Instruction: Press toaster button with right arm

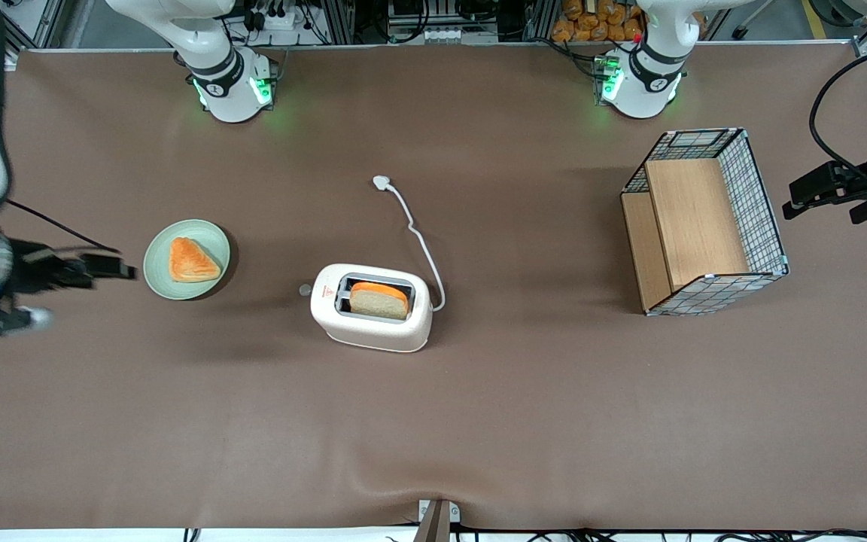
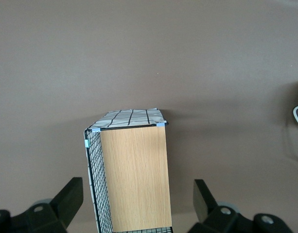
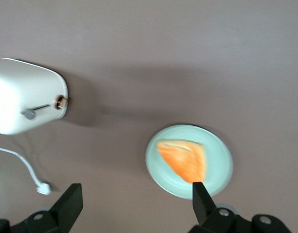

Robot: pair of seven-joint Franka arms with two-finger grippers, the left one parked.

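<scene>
The cream-white toaster (image 1: 371, 306) stands mid-table with a bread slice (image 1: 378, 299) in its dark slot. Its small grey button (image 1: 305, 289) sticks out of the short end that faces the working arm's end of the table. My right gripper (image 1: 114, 266) hovers near that end, beside the green plate (image 1: 159, 263), which lies between it and the toaster. In the right wrist view the gripper (image 3: 135, 189) is open and empty, with the toaster (image 3: 22, 97), its button (image 3: 28, 114) and the plate (image 3: 221, 165) below it.
An orange triangular toast (image 1: 191, 260) lies on the plate. The toaster's white cord ends in a plug (image 1: 381, 181) farther from the front camera. A wire-and-wood basket (image 1: 704, 222) stands toward the parked arm's end.
</scene>
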